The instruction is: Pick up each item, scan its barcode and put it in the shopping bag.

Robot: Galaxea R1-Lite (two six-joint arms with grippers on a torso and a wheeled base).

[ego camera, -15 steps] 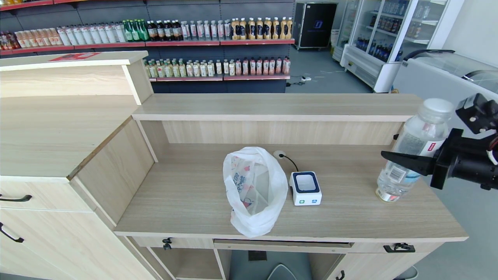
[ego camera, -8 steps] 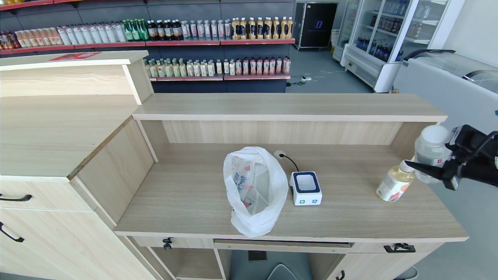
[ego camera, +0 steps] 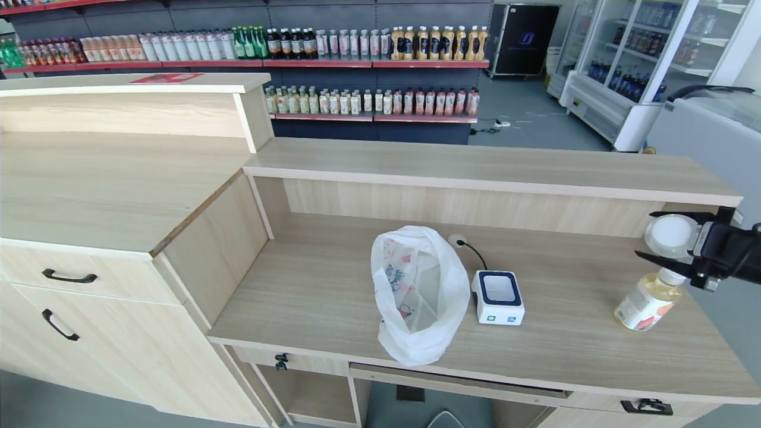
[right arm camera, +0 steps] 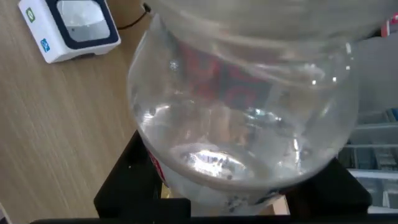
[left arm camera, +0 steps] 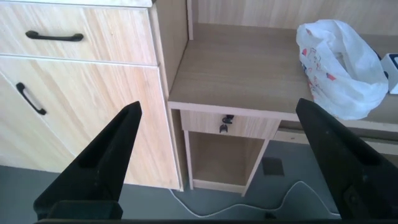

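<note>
Water bottle (ego camera: 670,235), pinched in the right pincer (ego camera: 647,235), points cap-first over the surface's (ego camera: 309,297) right end, near 1 yellow drink bottle (ego camera: 645,303). Its wrist view adds the clear body, with the scanner (right arm camera: 74,25) beyond. Left pincer (left arm camera: 219,104), spread, hangs low facing the small drawer and open cubby under the counter.

A pale wood counter (ego camera: 309,291) has a raised ledge (ego camera: 475,166) along its back. Left of the counter stands a taller wood cabinet (ego camera: 89,196) with black-handled drawers. Behind the counter are dark shelves (ego camera: 368,62) of bottled drinks, and to its right rear glass-door fridges (ego camera: 630,71) on grey floor (ego camera: 523,107).
</note>
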